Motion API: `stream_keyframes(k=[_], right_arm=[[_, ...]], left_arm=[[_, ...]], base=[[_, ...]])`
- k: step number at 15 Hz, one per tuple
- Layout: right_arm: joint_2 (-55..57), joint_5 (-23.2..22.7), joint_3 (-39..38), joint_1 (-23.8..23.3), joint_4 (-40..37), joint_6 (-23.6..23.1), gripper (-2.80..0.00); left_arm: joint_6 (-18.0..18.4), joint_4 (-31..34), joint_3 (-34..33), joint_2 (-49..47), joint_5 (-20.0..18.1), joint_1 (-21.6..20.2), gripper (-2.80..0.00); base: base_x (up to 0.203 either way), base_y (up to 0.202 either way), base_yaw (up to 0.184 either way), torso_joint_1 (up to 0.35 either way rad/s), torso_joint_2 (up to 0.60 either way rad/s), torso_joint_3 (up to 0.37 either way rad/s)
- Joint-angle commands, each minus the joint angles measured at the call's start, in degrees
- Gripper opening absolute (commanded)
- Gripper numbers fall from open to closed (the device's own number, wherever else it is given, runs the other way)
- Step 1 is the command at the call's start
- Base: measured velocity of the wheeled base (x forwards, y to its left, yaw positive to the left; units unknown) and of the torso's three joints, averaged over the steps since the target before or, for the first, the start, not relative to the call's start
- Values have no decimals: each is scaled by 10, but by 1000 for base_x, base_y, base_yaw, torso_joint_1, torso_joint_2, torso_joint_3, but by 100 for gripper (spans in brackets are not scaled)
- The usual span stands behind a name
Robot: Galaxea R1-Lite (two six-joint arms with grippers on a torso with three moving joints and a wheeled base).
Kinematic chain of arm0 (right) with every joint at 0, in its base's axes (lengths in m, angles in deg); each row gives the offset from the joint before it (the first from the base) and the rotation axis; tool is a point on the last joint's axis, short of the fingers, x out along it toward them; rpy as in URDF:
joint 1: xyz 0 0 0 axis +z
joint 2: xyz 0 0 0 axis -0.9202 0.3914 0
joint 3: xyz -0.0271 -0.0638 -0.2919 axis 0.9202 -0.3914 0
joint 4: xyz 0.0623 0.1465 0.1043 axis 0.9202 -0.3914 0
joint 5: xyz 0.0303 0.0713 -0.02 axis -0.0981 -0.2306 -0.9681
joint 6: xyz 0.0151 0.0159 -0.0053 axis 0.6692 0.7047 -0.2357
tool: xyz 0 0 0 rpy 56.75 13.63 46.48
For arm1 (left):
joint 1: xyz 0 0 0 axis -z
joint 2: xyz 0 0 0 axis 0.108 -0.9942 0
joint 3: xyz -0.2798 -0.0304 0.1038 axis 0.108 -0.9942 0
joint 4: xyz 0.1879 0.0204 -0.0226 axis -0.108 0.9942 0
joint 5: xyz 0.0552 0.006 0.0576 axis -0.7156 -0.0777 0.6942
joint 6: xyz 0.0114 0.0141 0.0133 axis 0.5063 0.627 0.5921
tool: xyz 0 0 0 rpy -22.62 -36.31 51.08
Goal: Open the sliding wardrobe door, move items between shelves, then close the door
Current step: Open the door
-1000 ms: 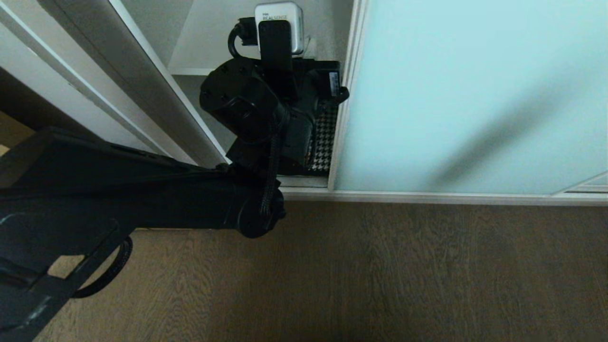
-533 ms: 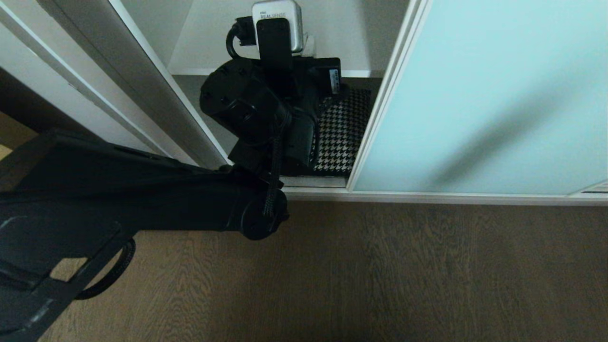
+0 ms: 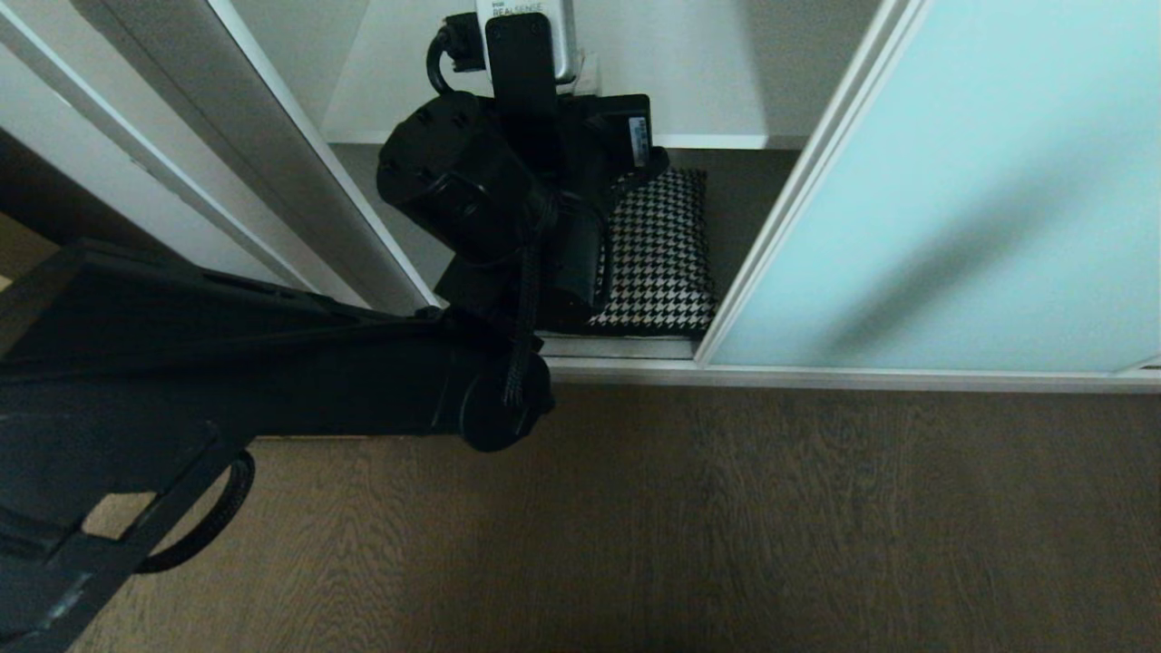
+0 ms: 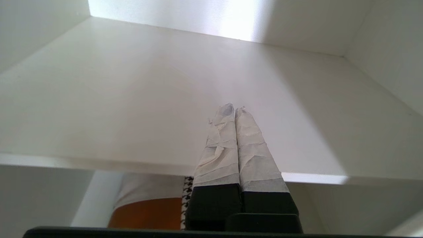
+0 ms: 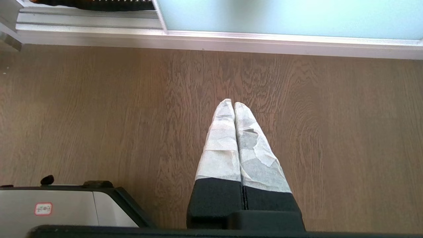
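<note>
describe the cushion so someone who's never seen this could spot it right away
Find the frosted aqua sliding wardrobe door; the open gap lies beside its left edge. Low in that gap, under a white shelf, lies the cushion, partly behind the left arm. Its black-and-white houndstooth face is the only pattern there.

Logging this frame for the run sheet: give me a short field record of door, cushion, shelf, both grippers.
door: frosted pale aqua glass sliding wardrobe door, partly open, gap at its left
cushion: rectangular houndstooth and tan cushion, lying on the wardrobe's bottom, left end hidden by the arm
shelf: flat white shelf board above the cushion
left gripper: shut, empty, inside the wardrobe above the shelf
right gripper: shut, empty, pointing at the brown wooden floor
</note>
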Motion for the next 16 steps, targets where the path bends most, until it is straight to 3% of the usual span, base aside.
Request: stream_keyframes(k=[1,4,7,11,16], right_arm=[[0,0,0,0,0,0,-280],[0,0,0,0,0,0,-280],[0,0,0,0,0,0,-280],[0,0,0,0,0,0,-280],[0,0,0,0,0,0,-280]], left_arm=[[1,5,-1,28,3,-11,-280],[4,12,-23,93,21,-40,-280],[5,71,-93,200,34,-63,-280],[6,166,-238,375,70,-73,-280],[6,294,-457,620,81,-95,-280]], base=[[0,0,0,0,0,0],[0,0,0,0,0,0],[0,0,0,0,0,0],[0,0,0,0,0,0],[0,0,0,0,0,0]])
